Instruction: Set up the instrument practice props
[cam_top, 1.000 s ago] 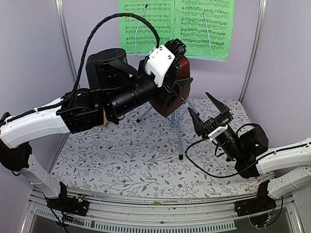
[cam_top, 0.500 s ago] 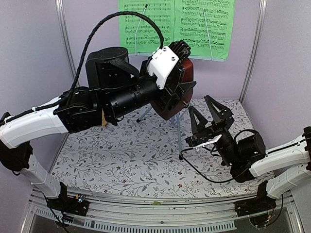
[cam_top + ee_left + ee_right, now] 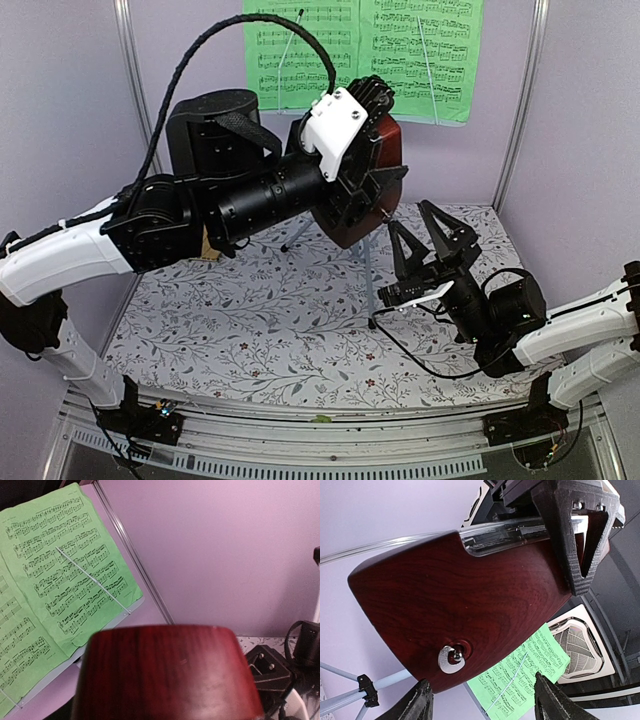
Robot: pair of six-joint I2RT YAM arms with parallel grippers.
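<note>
Metronome (image 3: 386,150): dark red-brown wood, held off the counter (image 3: 260,320), over its far middle. It sits just in front of the music stand (image 3: 368,270) and below the sheet music (image 3: 420,50).
- Left fingers (image 3: 368,95) are clamped on the metronome body from two sides. The left wrist view is half filled by its wood face (image 3: 165,675).
- Right fingers (image 3: 441,225) are spread apart and hold nothing. They point up at the metronome from the right, not touching it.
- Right wrist view: a silver winding key (image 3: 451,659) shows on the metronome's side.
- Sheet music: green, open, propped on the stand near the far wall and held by two thin wire arms.
- Stand: silver tripod legs rest on the far part of the counter.

Surface: counter covered with a pale cloth printed with leafy sprigs and small flowers. A metal rail (image 3: 320,425) runs along the near edge.

Room: lilac walls with grey metal uprights (image 3: 135,90). A square ceiling vent (image 3: 580,645) is seen from the right wrist.
</note>
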